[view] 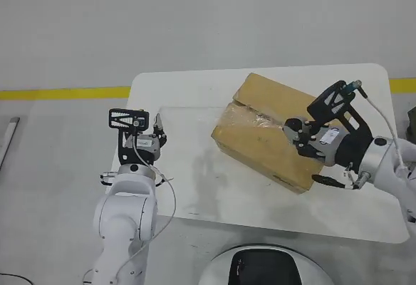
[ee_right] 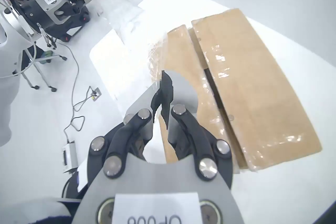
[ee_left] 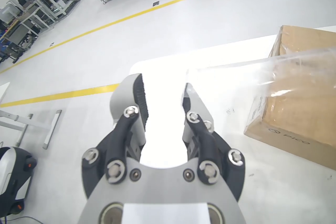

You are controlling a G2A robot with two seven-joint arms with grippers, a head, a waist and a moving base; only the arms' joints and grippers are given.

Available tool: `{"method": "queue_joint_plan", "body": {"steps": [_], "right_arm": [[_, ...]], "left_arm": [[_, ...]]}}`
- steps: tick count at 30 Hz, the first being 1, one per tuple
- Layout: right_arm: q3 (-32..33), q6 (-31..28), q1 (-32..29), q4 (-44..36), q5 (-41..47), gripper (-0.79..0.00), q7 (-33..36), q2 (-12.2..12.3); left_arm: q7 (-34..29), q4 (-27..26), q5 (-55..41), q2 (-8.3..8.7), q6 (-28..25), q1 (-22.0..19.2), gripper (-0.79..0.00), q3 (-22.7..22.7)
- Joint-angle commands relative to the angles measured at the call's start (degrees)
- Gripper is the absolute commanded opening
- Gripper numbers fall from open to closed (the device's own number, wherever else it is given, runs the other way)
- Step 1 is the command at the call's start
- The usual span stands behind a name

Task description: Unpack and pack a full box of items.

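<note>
Cardboard box (view: 259,96) lies slantwise on the worktop (view: 194,192), nearer your right arm, its long seam running roughly toward the left one. Clear tape (ee_left: 236,66) stretches from the box's end to one tip of the left fingers (ee_left: 139,96), which are spread, well apart from the box. Your right fingers (ee_right: 166,93) are pressed together over the box's near edge. I cannot tell whether they pinch film.

Box (view: 265,139) on table's (view: 194,182) right half, left gripper (ee_left: 162,87) well left — apart
</note>
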Motion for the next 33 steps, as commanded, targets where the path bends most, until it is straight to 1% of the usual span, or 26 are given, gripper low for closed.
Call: {"method": "queue_joint_plan", "body": {"steps": [1,4,6,9,10,12,14,17,19,22,25,28,31,33], "right_arm": [[0.1,-3.7,0.1,-0.7,-1.8,-0.785,-1.8,0.2],[0.1,-8.6,-0.1,-1.3,-3.5,-0.785,-3.8,0.5],[0.2,-12.0,-0.1,-1.8,-4.1,-0.785,-3.8,0.8],[0.2,-16.2,0.0,-1.5,-4.2,-0.785,0.2,1.3],[0.3,-16.0,-0.3,-1.0,-3.1,-0.785,2.8,1.5],[0.7,-16.4,0.0,-1.2,-1.1,-0.785,7.4,1.9],[1.3,-14.2,0.2,-0.7,3.0,-0.785,11.3,2.1],[2.7,-10.7,0.5,0.0,8.1,-0.785,14.9,2.5],[3.5,-9.6,0.9,0.1,10.1,-0.785,16.5,2.7],[4.4,-6.2,0.7,1.0,14.6,-0.785,17.4,3.0],[5.1,-4.0,0.9,1.7,19.4,-0.785,19.0,3.2],[5.8,-1.2,0.5,2.8,22.6,-0.785,18.6,3.4],[6.1,-0.6,0.4,3.1,22.7,-0.785,18.0,3.5],[6.1,-0.6,0.4,3.1,22.7,-0.785,18.0,3.5]], "left_arm": [[0.5,-0.3,0.2,0.06,-1.3,0.5,-0.785,0.2],[1.4,-1.0,1.6,0.29,-4.6,1.5,-0.785,0.4],[1.9,-1.6,2.2,0.49,-7.4,2.1,-0.785,0.4],[2.4,-2.8,4.3,0.91,-12.2,2.8,-0.785,0.0],[2.5,-3.2,4.2,1.0,-13.3,3.1,-0.785,-0.2],[2.7,-4.0,4.8,1.32,-17.4,3.5,-0.785,-0.7],[2.3,-4.7,2.6,1.56,-21.2,3.9,-0.785,-1.7],[0.0,-5.7,0.1,2.07,-28.3,4.0,-0.785,-3.6],[-1.3,-6.4,-2.0,2.41,-32.8,3.9,-0.785,-4.8],[-4.4,-7.1,-5.5,2.91,-39.0,3.7,-0.785,-6.2],[-7.6,-6.6,-10.7,3.16,-40.9,3.5,-0.785,-7.2],[-10.9,-6.3,-16.8,3.39,-41.7,3.1,-0.785,-8.0],[-15.5,-6.2,-21.9,3.76,-42.9,2.4,-0.785,-8.4],[-17.4,-5.9,-26.1,3.93,-41.9,2.0,-0.785,-8.9]]}}
